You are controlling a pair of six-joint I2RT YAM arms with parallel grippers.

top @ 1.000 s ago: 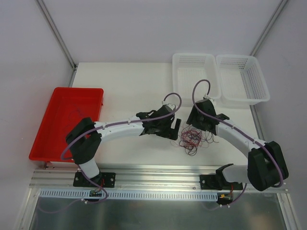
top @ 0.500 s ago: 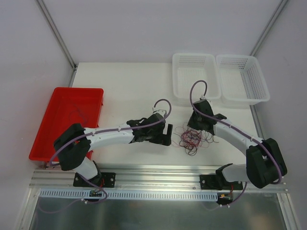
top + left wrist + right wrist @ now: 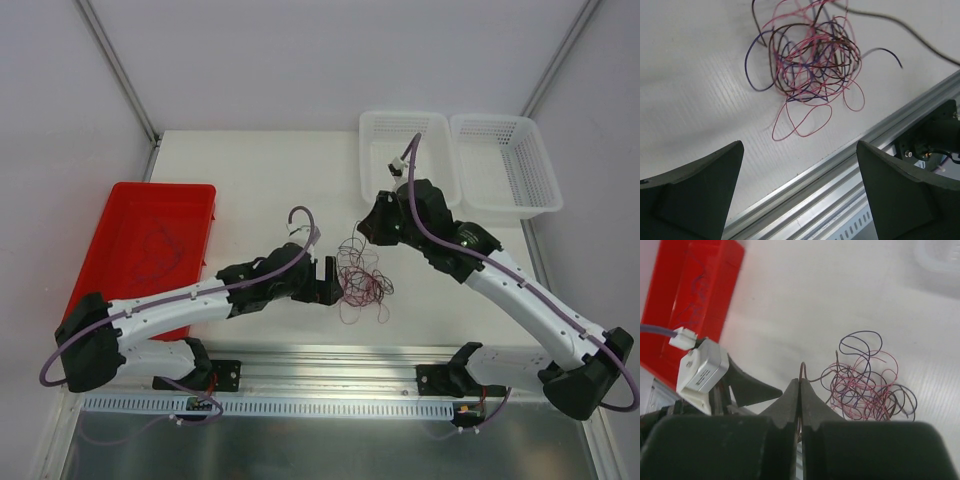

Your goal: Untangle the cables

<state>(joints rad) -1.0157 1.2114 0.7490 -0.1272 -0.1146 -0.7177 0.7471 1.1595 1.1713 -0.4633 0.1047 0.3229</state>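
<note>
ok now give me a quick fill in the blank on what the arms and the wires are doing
1. The right gripper is ____ on a dark strand.
2. The left gripper faces the tangle of cables with jaws ____.
3. The tray at the left is ____.
4. At the far right stand ____ white baskets.
Missing words: shut, open, red, two.

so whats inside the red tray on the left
A few thin wires lie loose on the red tray's floor. The left arm covers its near right corner, so anything there is hidden.
</note>
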